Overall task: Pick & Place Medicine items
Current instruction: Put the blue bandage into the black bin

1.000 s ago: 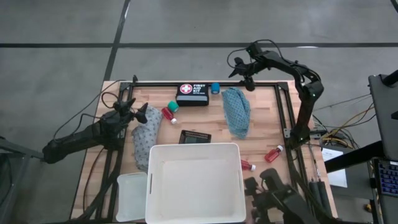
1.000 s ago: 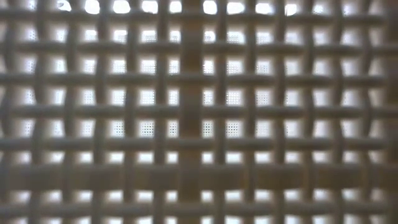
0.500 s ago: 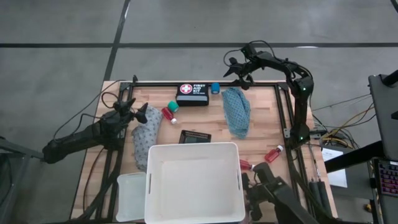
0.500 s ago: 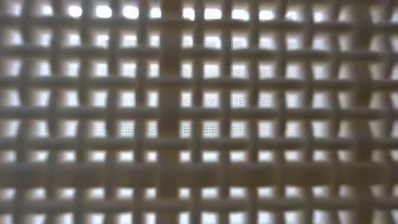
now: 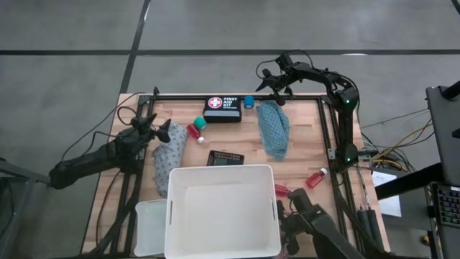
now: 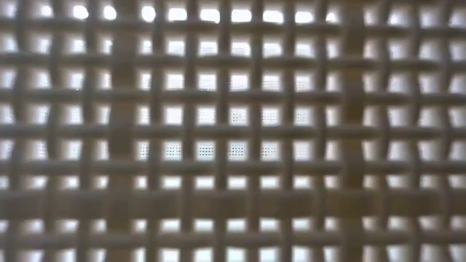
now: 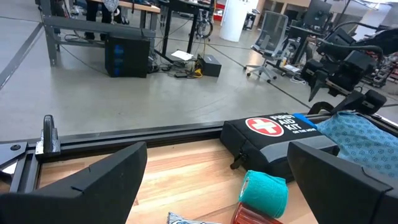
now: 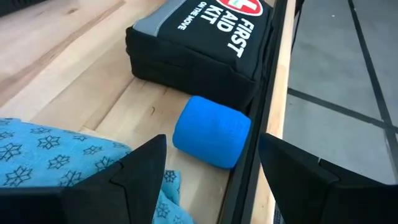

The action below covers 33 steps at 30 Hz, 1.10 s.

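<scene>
Over the last second the right claw point(image 5: 272, 80) had swung leftward along the upper edge of the frame, from above the far rail toward the blue tub point(image 5: 249, 101), and it now hovered just up and right of that tub in the high view. Its fingers stood apart and held nothing. That shift suggested the blue tub was the next item to be picked, with the grasp itself not yet begun. The big white tub point(image 5: 222, 210) at the lower centre had also slid a little to the left, so the red bottle point(image 5: 282, 191) beside its right wall showed more fully.

The left claw point(image 5: 159, 133) waited at the left of the frame, wide open and empty, over the upper end of the grey patterned cloth point(image 5: 167, 162).

The high view alone gave the whole layout: the green tub point(image 5: 199, 122) and a second red bottle point(image 5: 195, 132) left of centre, the teal cloth point(image 5: 274, 129) right of centre, a third red bottle point(image 5: 315, 178) at the right, the black mesh tray point(image 5: 225, 158) in the middle, and the first aid kit point(image 5: 223, 108) by the far rail of the bench point(image 5: 237, 140). The right wrist view added what the overhead could not: the blue tub lay on its side, touching the kit and close to the cloth's edge. The low view showed only blurred white lattice.
</scene>
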### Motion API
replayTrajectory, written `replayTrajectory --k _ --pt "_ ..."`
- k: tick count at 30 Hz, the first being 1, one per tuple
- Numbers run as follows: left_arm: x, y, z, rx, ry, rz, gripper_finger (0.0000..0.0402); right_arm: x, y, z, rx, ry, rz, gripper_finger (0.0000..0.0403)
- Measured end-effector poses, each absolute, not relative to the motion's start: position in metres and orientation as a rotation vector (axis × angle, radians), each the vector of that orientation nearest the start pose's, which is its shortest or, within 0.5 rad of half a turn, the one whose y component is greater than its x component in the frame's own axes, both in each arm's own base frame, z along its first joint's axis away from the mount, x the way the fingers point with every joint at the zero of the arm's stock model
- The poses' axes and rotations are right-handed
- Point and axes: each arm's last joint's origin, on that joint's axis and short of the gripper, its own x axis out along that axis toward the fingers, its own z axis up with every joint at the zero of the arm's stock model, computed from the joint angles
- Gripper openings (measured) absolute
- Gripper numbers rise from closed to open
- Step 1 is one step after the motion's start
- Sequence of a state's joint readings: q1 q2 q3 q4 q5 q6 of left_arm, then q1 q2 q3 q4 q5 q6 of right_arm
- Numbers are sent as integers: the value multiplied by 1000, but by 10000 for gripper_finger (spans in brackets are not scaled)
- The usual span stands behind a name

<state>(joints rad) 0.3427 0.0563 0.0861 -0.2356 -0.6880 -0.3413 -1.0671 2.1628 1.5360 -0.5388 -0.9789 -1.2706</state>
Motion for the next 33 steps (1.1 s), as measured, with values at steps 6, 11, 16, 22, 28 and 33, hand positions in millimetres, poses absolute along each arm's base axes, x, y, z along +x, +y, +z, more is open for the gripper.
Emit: replayTrajectory --k 6,11,16,22,28,33 --pt "76 47 167 -273 35 1051 393 230 -368 150 -235 530 279 249" --pt "76 47 167 -272 34 1051 393 230 -368 150 -210 578 253 249" --pt "76 47 167 -272 35 1051 393 221 -363 174 -120 597 229 249" --pt "76 47 167 -272 34 1052 393 202 -345 230 -68 649 154 249" --pt "76 47 167 -272 35 1051 393 187 -316 299 -42 645 -1 249" --pt "76 47 167 -272 35 1052 393 180 -294 345 82 586 -186 249"
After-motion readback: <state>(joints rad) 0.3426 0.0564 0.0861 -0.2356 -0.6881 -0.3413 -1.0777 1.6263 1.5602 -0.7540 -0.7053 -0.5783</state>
